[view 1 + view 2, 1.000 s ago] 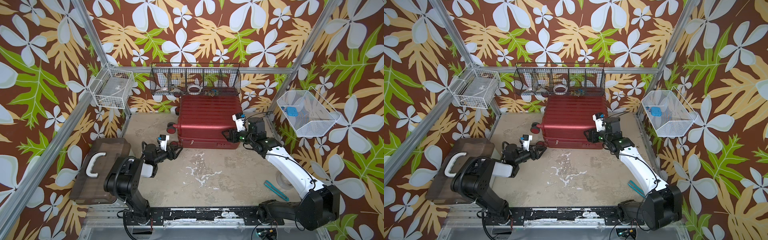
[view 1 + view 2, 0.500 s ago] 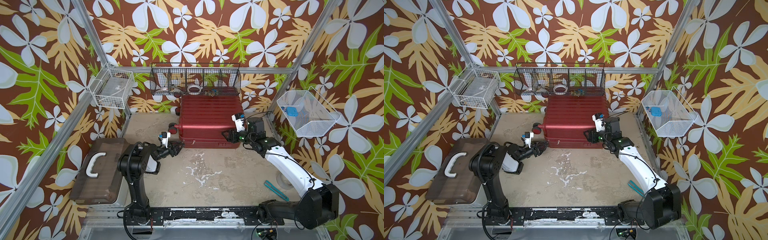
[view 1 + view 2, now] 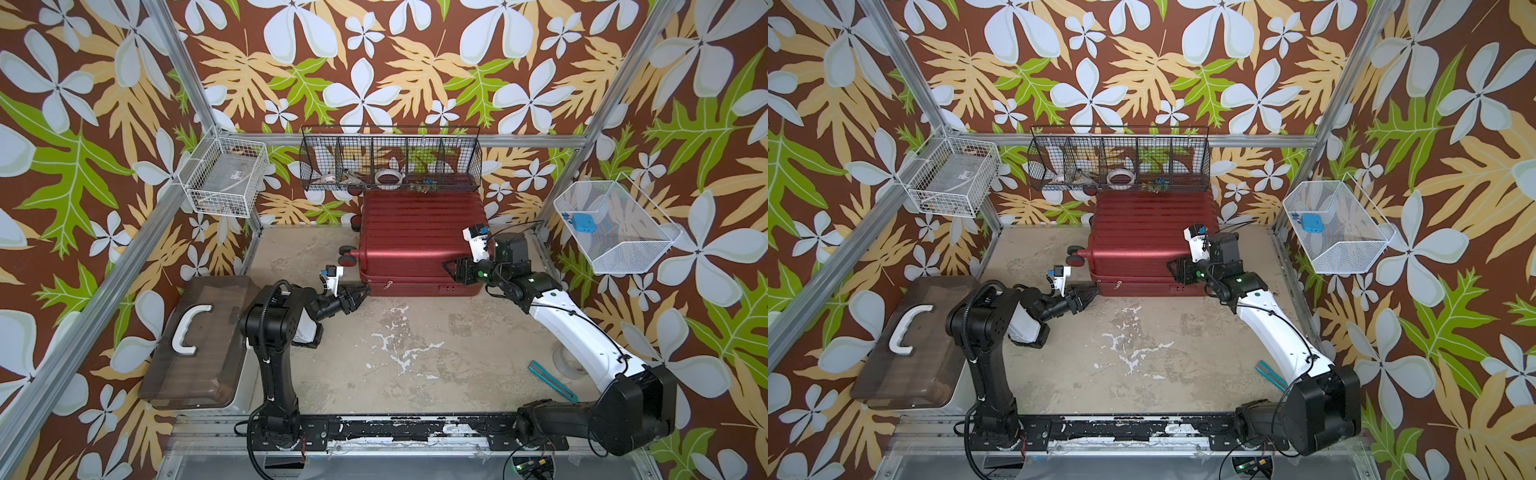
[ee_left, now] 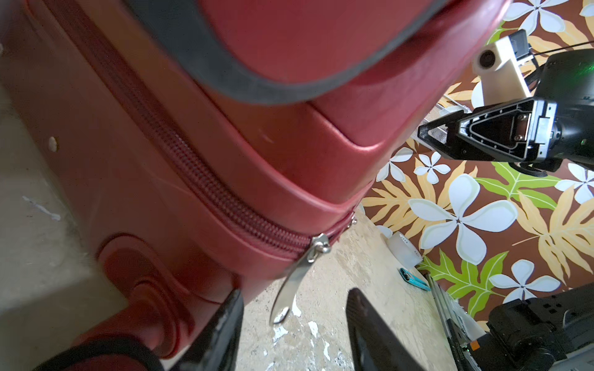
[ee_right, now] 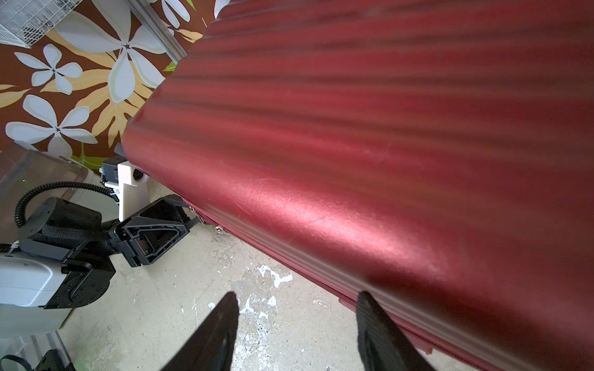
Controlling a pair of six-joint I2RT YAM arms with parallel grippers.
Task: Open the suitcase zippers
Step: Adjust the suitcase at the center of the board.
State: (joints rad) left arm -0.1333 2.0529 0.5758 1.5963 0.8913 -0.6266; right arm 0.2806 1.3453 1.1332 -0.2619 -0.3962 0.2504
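While left end effector [image 4: 294, 297] and right end effector [image 5: 297, 297] gape, ribbed red suitcase [image 3: 415, 237] lies shut.

No text, label, brand or number can be read anywhere, neither on the suitcase [image 3: 415, 237] nor elsewhere, and the small dark marks on the white roll [image 4: 405, 253] are too tiny to make out.

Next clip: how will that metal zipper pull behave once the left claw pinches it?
The pull tab hangs loose off the zipper, so it will probably swing away when nudged. Thin, shiny metal: likely stiff but slippery in the left claw.
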